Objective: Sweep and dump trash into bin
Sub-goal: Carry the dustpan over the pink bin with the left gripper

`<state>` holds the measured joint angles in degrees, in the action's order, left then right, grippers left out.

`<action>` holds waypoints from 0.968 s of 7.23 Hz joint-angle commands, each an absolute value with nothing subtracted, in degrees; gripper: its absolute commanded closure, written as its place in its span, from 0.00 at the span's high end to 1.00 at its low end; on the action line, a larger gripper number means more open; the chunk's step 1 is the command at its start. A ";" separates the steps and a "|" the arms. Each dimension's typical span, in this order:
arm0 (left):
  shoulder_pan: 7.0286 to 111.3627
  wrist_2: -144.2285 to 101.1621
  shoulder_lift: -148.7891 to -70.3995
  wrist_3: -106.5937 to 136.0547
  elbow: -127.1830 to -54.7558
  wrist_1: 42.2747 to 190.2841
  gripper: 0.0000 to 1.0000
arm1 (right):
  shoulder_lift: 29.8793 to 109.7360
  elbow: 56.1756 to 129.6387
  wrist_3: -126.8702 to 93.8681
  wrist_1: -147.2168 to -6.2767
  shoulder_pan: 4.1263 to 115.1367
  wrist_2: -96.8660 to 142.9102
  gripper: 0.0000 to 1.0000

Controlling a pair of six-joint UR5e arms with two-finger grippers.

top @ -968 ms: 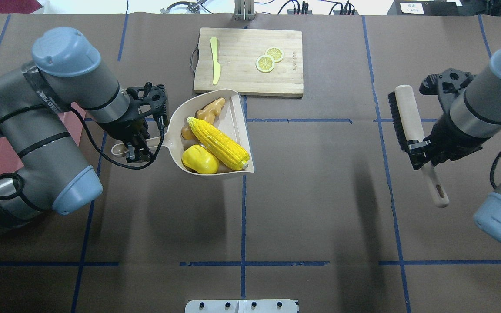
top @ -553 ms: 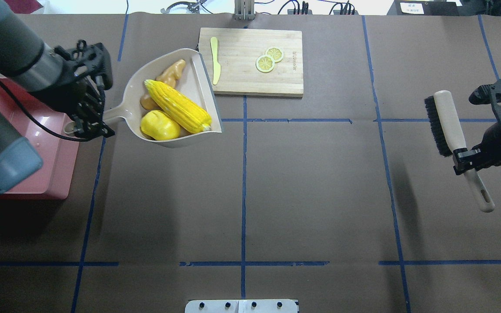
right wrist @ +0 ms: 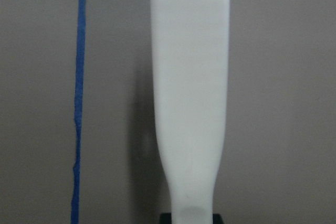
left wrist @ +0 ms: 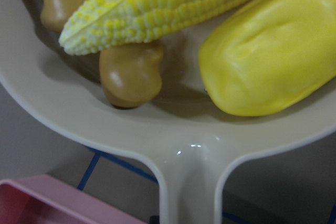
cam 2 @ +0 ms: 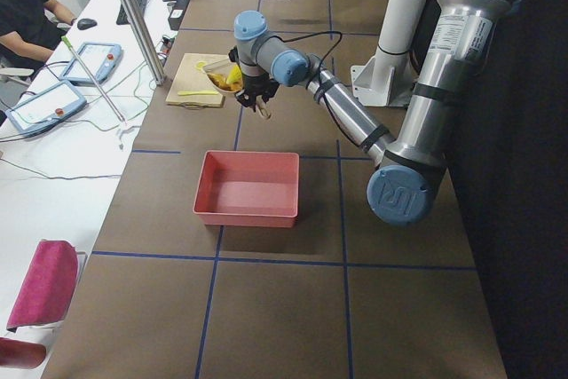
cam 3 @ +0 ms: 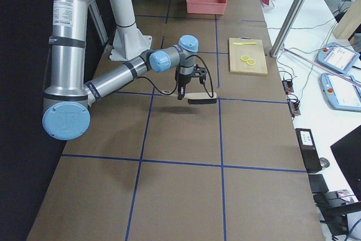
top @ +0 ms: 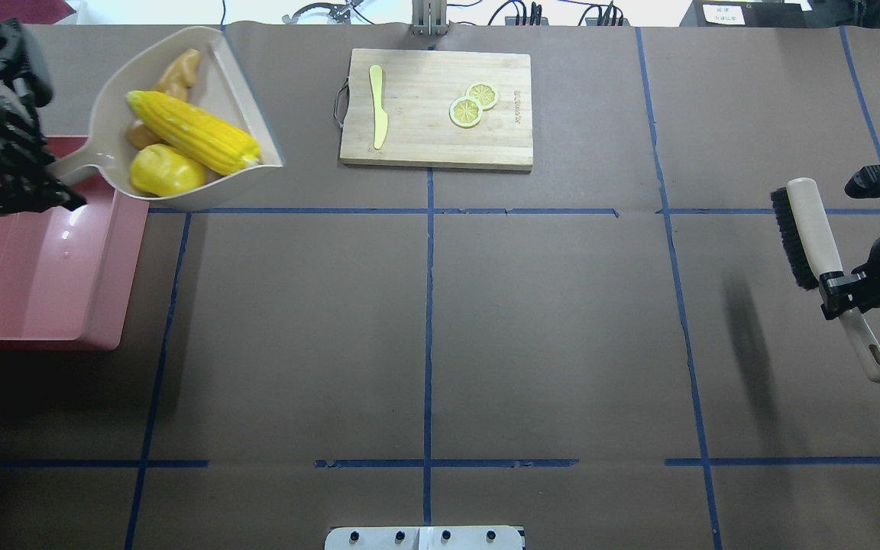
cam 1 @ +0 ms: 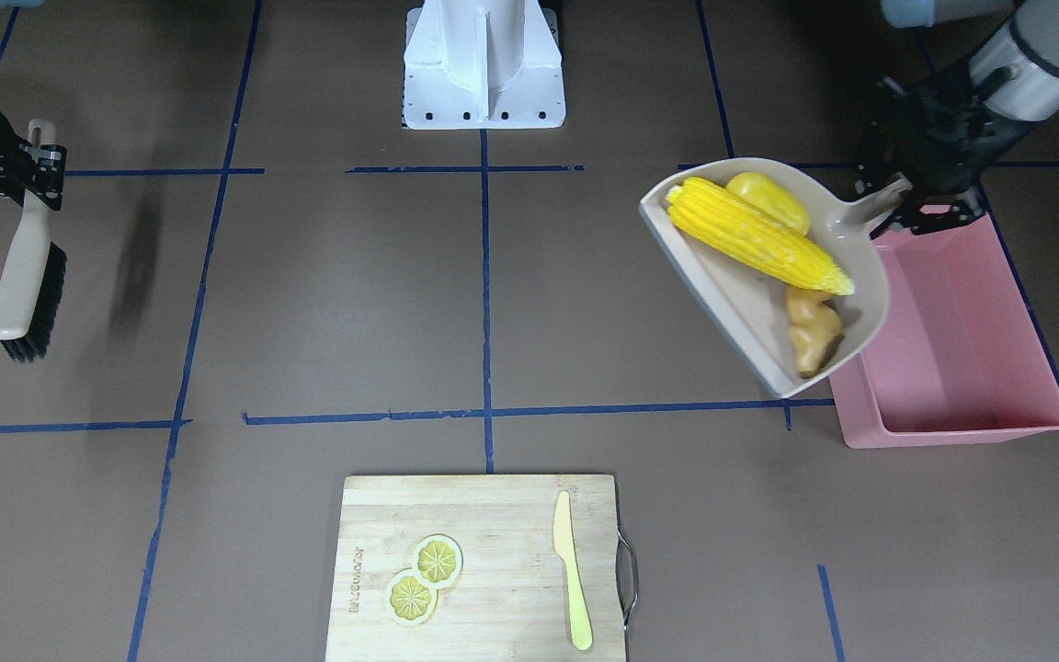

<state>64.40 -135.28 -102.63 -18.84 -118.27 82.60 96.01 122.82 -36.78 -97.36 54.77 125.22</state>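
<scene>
Three pieces of trash, the corn cob [top: 194, 131], the potato-like lump [top: 166, 169] and the ginger root [top: 178, 69], lie in the beige dustpan [top: 235, 90]; none is in the pink bin [top: 35, 283] yet. My left hand [top: 24, 187] pinches the dustpan's handle and holds the pan raised off the tabletop [top: 547, 321], handle end over the bin's rim. My right hand [top: 841, 290] is clamped on the brush [top: 810, 229], well apart from the bin.
</scene>
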 commanded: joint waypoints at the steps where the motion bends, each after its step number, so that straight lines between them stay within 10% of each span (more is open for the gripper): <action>1: 69.24 -135.79 -96.97 -18.81 -119.00 82.27 0.03 | 99.47 119.81 -38.31 -89.35 54.76 126.82 0.01; 7: 82.53 -134.65 -79.57 -21.08 -119.79 82.44 0.06 | 99.76 117.51 -42.45 -85.25 54.75 127.26 0.01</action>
